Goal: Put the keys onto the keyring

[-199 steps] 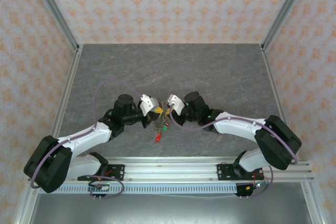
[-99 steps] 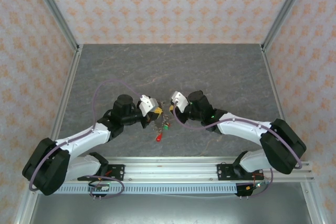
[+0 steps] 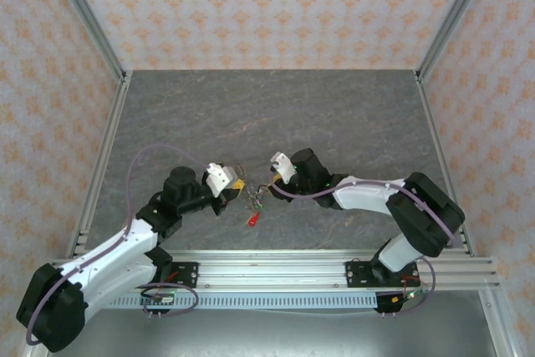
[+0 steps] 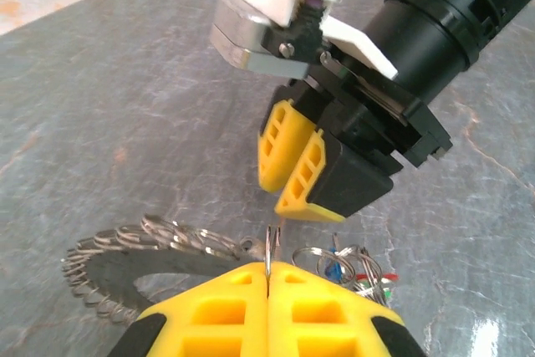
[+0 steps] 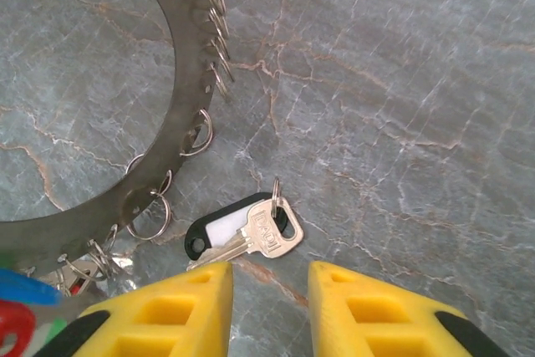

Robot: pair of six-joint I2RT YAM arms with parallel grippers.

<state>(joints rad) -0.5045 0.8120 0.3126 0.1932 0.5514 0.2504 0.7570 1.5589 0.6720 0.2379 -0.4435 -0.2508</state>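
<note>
- left gripper [image 4: 267, 272] is clamped fully shut on a small thin wire loop [image 4: 269, 244], i'd guess to hold it upright for threading
- right gripper [image 5: 269, 277] is partway open and holding nothing, with the silver key with the black plastic tag [image 5: 251, 232] flat on the grey marbled table [image 5: 401, 81] at its 12 o'clock, probably lining up a pick
- big flat grey metal keyring [image 5: 191, 98], rimmed with little loops, lies near the key's 10 o'clock
</note>
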